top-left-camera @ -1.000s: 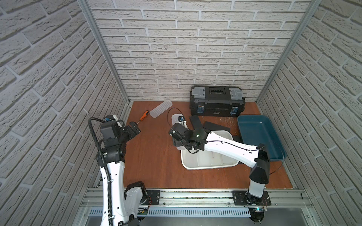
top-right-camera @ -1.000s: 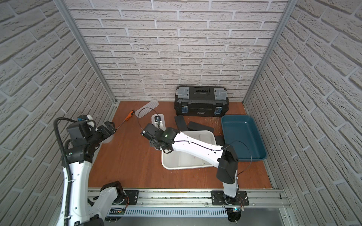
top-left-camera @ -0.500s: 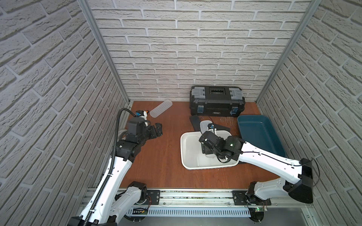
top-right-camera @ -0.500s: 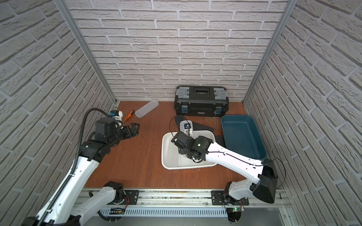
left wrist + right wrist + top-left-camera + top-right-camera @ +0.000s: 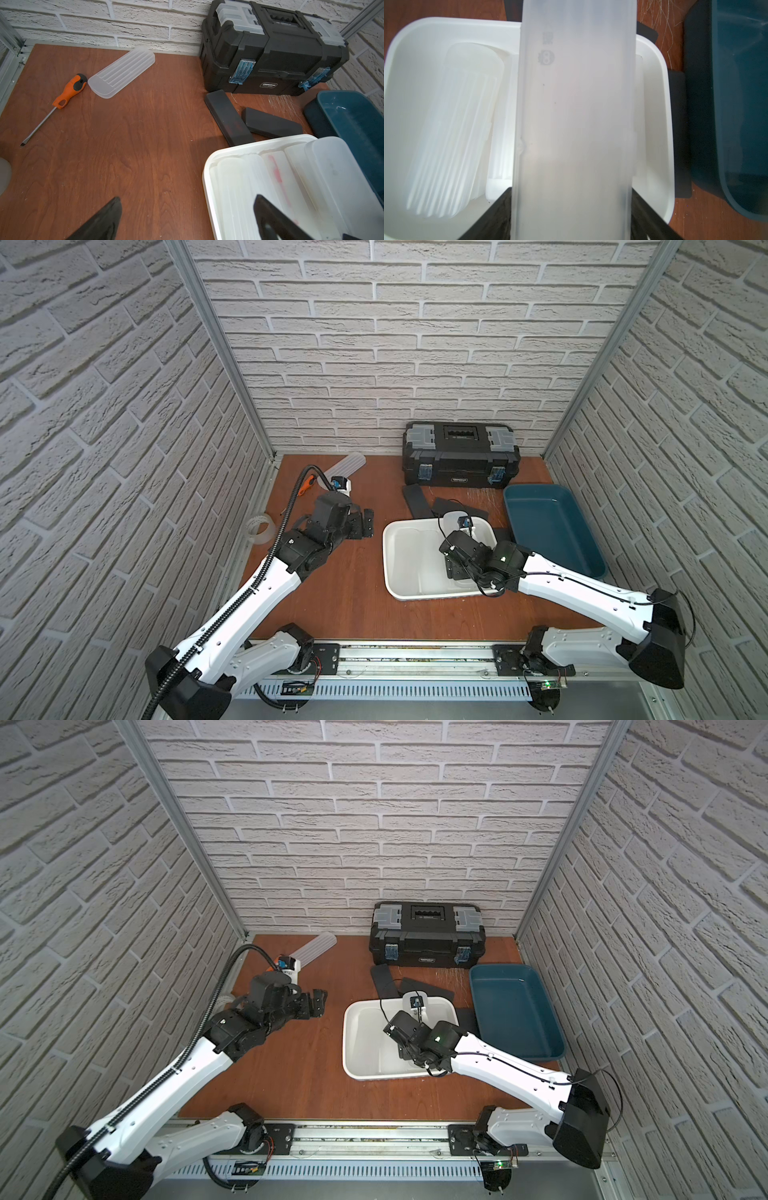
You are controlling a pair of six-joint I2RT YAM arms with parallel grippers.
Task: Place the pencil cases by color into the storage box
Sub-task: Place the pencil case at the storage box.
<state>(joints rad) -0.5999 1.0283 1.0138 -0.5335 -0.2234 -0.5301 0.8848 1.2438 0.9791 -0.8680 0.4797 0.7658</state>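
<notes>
One toolbox (image 5: 270, 52), one screwdriver (image 5: 70, 91), one tape roll (image 5: 259, 526), two bins (image 5: 388, 556) (image 5: 536, 488), three black cases (image 5: 228, 118) (image 5: 272, 122) (image 5: 679, 133), four-plus frosted cases (image 5: 122, 71) (image 5: 228, 187) (image 5: 276, 176) (image 5: 342, 176)

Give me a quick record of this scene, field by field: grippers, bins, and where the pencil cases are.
left gripper: open, empty, over table
right gripper: shut on frosted case over white bin
white bin: holds more frosted cases
teal bin: empty
black cases: on table, two behind white bin, one between the bins
ribbed case: on table near screwdriver
</notes>
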